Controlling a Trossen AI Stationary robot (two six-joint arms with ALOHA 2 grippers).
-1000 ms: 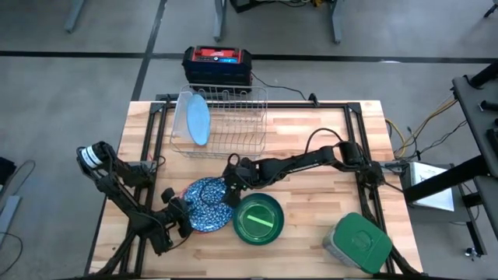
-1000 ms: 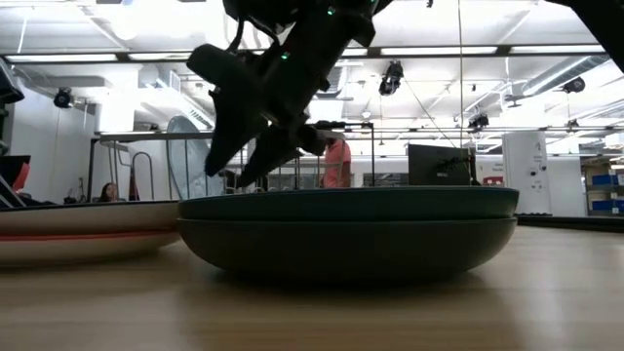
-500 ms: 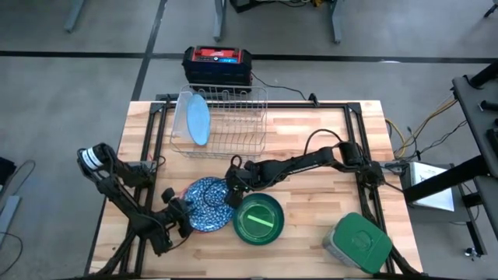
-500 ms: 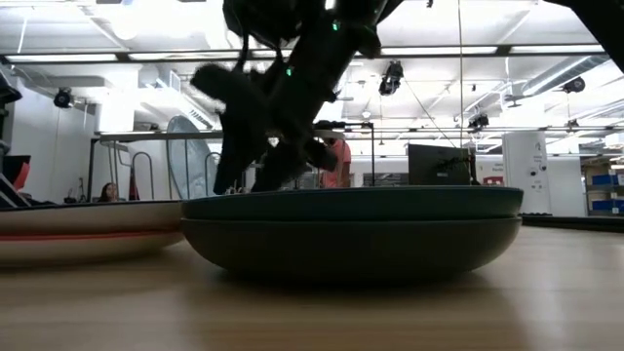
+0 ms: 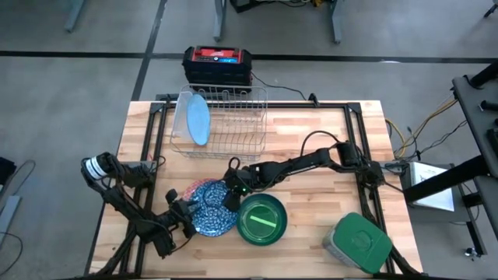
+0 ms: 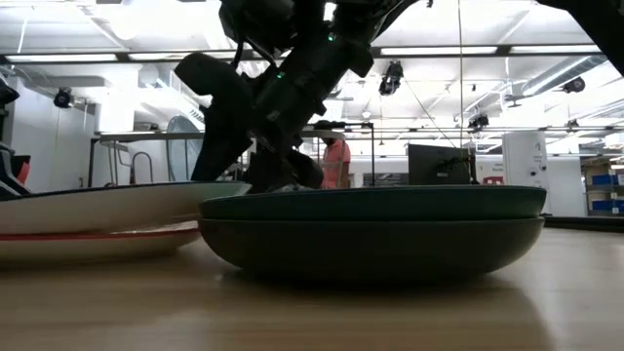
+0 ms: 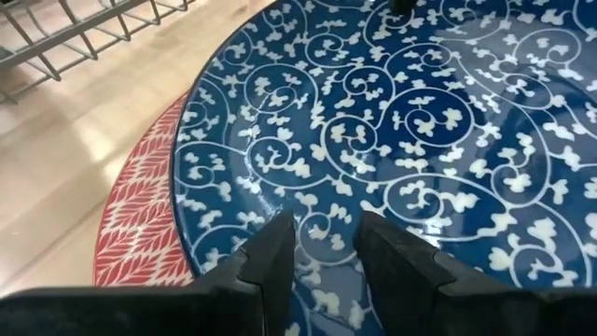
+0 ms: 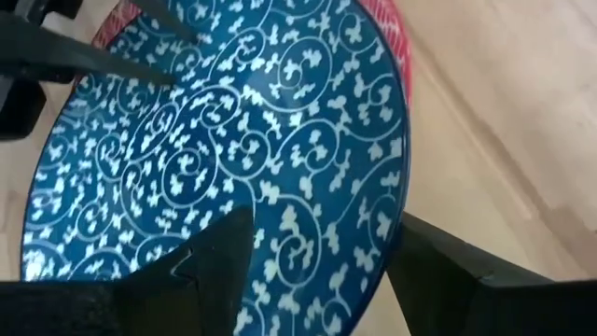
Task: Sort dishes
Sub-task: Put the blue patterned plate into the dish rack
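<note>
Two grippers at the blue patterned plate (image 5: 210, 210): left gripper (image 5: 189, 215) clamped on its rim, right gripper (image 5: 230, 196) apart astride it

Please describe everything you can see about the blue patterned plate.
The blue patterned plate is round and glossy, like glazed ceramic, dark blue with white scrolls. It lies tilted on a red patterned plate, beside the green bowl on the table's near side. The left gripper pinches its rim from one side. The right gripper straddles the opposite rim, with one finger over the plate and one outside it.
</note>
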